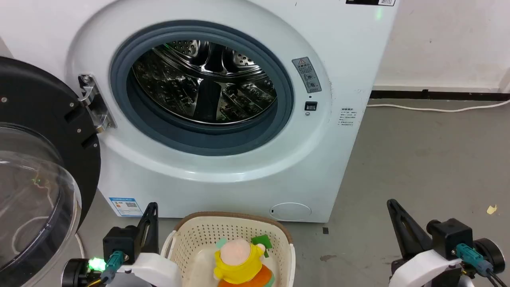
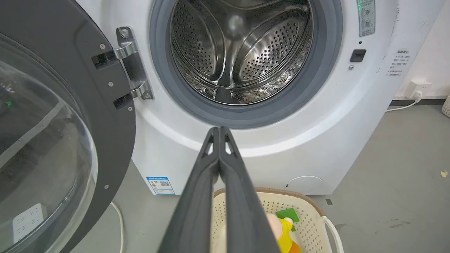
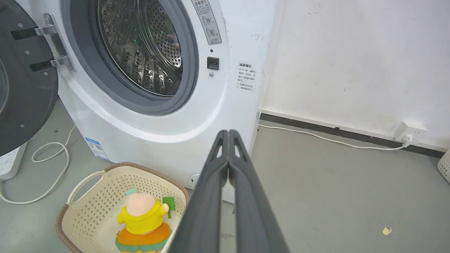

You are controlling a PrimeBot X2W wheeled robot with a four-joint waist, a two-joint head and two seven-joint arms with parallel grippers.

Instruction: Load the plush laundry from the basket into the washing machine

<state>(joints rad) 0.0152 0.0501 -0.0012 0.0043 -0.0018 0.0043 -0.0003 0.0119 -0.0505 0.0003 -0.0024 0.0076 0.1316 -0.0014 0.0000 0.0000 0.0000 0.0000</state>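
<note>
The plush laundry [image 1: 241, 259], a doll with a pale pink head, yellow top and orange skirt, lies in the cream basket [image 1: 199, 231] on the floor before the washing machine [image 1: 223, 171]. The doll [image 3: 144, 219] and basket [image 3: 88, 218] also appear in the right wrist view, and the doll [image 2: 285, 230] peeks out behind my fingers in the left wrist view. The washer door [image 1: 36, 159] stands swung open at the left, its steel drum [image 1: 205, 81] bare. My left gripper [image 1: 150, 211] is shut just left of the basket. My right gripper [image 1: 392, 205] is shut, well to the basket's right.
A white cable [image 1: 438, 108] runs along the wall's base at the right, to a socket [image 3: 409, 133]. A power strip [image 3: 8, 161] and looped cord [image 3: 49, 165] lie under the open door. A yellow scrap [image 1: 492, 209] lies on the grey floor.
</note>
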